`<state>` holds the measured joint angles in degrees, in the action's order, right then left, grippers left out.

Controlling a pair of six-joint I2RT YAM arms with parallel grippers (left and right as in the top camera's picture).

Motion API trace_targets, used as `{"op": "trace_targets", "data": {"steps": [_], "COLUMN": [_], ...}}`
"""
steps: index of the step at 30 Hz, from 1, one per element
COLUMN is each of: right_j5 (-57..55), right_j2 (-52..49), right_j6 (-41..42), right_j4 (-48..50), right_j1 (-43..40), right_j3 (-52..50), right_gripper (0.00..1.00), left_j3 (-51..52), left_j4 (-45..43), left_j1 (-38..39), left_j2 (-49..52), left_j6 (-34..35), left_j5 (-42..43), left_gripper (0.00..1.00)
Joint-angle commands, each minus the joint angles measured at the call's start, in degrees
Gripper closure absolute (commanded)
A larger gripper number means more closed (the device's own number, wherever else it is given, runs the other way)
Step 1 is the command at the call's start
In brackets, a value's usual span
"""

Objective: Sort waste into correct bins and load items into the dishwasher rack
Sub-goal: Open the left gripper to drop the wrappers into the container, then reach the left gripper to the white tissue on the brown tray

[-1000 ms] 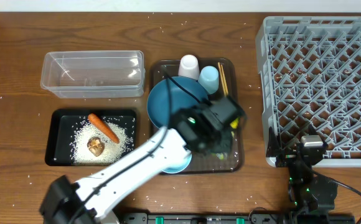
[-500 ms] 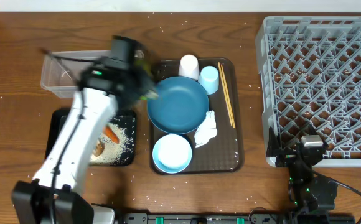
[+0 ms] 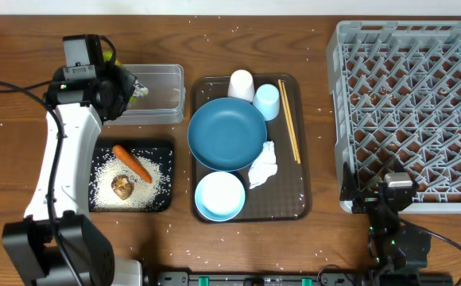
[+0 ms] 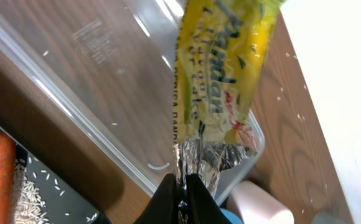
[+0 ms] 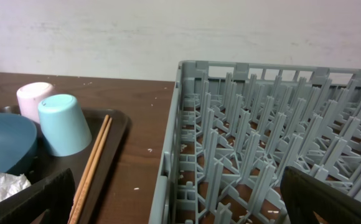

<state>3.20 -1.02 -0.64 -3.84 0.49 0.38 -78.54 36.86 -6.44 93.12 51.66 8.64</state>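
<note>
My left gripper (image 3: 133, 86) (image 4: 182, 198) is shut on the green-yellow wrapper (image 4: 224, 68) with its silver foil end, held over the clear tub (image 3: 147, 95) (image 4: 99, 81). The black tray (image 3: 78, 159) holds the carrot (image 3: 131, 163), a brown food lump (image 3: 122, 187) and rice (image 3: 153, 179). On the brown tray lie the dark-blue plate (image 3: 226, 133), pale bowl (image 3: 219, 195), white tissue (image 3: 263, 165), white cup (image 3: 242, 85), light-blue cup (image 3: 267, 101) and chopsticks (image 3: 288, 121). My right gripper (image 5: 177, 205) is open beside the grey rack (image 3: 413, 103) (image 5: 274, 149).
The brown serving tray (image 3: 302, 199) sits mid-table between the bins and the rack. Rice grains are scattered over the wooden table (image 3: 24, 103). In the right wrist view the cups (image 5: 62, 123), the chopsticks (image 5: 92, 165) and the tissue (image 5: 3, 185) show at left.
My left arm has swung from the brown tray's front right, across the plate, to the clear tub at the back left, carrying the wrapper. The right arm has not moved.
</note>
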Motion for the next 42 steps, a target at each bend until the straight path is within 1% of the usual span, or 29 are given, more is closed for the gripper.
{"op": "trace_targets", "data": {"steps": [1, 2, 3, 5, 6, 7, 9, 18, 20, 23, 26, 27, 30, 32, 34, 35, 37, 42], "right_j5": [0.1, 0.1, 0.1, 0.1, 0.1, 0.1, 0.1, 0.1, 0.1, 0.1, 0.1, 0.1, 0.1, 0.1, 0.1, 0.1, 0.1, 0.1], "right_j2": [0.2, 0.2, 0.2, 0.2, 0.2, 0.2, 0.2, 0.2, 0.2, 0.2, 0.2, 0.2, 0.2, 0.2, 0.2, 0.2, 0.2, 0.2], "right_j6": [-0.1, -0.1, -0.1, -0.1, -0.1, -0.1, -0.1, -0.1, -0.1, -0.1, -0.1, -0.1, -0.1, -0.1, -0.1, -0.1, -0.1, -0.1], "right_j4": [-0.2, -0.2, -0.2, -0.2, -0.2, -0.2, -0.2, -0.2, -0.2, -0.2, -0.2, -0.2, -0.2, -0.2, -0.2, -0.2, -0.2, -0.2], "right_j1": [-0.5, -0.5, -0.5, -0.5, -0.5, -0.5, -0.5, -0.5, -0.5, -0.5, -0.5, -0.5, -0.5, -0.5, -0.5, -0.5, -0.5, -0.5], "right_j3": [-0.1, -0.1, -0.1, -0.1, -0.1, -0.1, -0.1, -0.1, -0.1, -0.1, -0.1, -0.1, -0.1, -0.1, -0.1, -0.1, -0.1, -0.1], "right_gripper": [0.01, 0.01, 0.01, 0.01, 0.01, 0.01, 0.01, 0.01, 0.01, 0.01, 0.01, 0.01, 0.01, 0.01, 0.01, 0.01, 0.01, 0.01], "left_j3": [-0.1, -0.1, -0.1, -0.1, -0.1, -0.1, -0.1, -0.1, -0.1, -0.1, -0.1, -0.1, -0.1, -0.1, -0.1, -0.1, -0.1, -0.1], "left_j4": [-0.2, -0.2, -0.2, -0.2, -0.1, -0.1, 0.0, 0.1, 0.3, 0.3, 1.0, 1.9, 5.0, 5.7, 6.9, 7.6, 9.2, 10.3], "left_j1": [-0.4, -0.4, -0.4, -0.4, -0.4, -0.4, -0.4, -0.3, -0.3, 0.5, 3.0, 4.6, 10.7, 15.9, 21.8, 24.9, 30.6, 45.8], "left_j2": [2.0, 2.4, 3.0, 3.8, 4.0, 4.3, 4.3, 2.0, 1.1, -0.7, -2.5, -3.0, -4.0, -4.0, -3.7, -3.6, -3.5, -2.9], "left_j6": [4.6, 5.5, 6.1, 6.3, 6.3, 6.3, 6.3, 5.8, 5.8, 4.2, 0.8, 0.0, -4.7, -10.6, -15.4, -16.6, -17.0, -16.9], "left_j5": [0.0, 0.0, 0.0, 0.7, 1.2, 1.8, 3.2, 12.8, 16.9, 25.3, 31.5, 32.2, 31.8, 31.7, 28.8, 26.3, 19.9, 0.3], "left_gripper": [0.92, 0.85, 0.72, 0.33, 0.20, 0.17, 0.14, 0.10, 0.10, 0.10, 0.10, 0.10, 0.10, 0.10, 0.10, 0.10, 0.10, 0.10]}}
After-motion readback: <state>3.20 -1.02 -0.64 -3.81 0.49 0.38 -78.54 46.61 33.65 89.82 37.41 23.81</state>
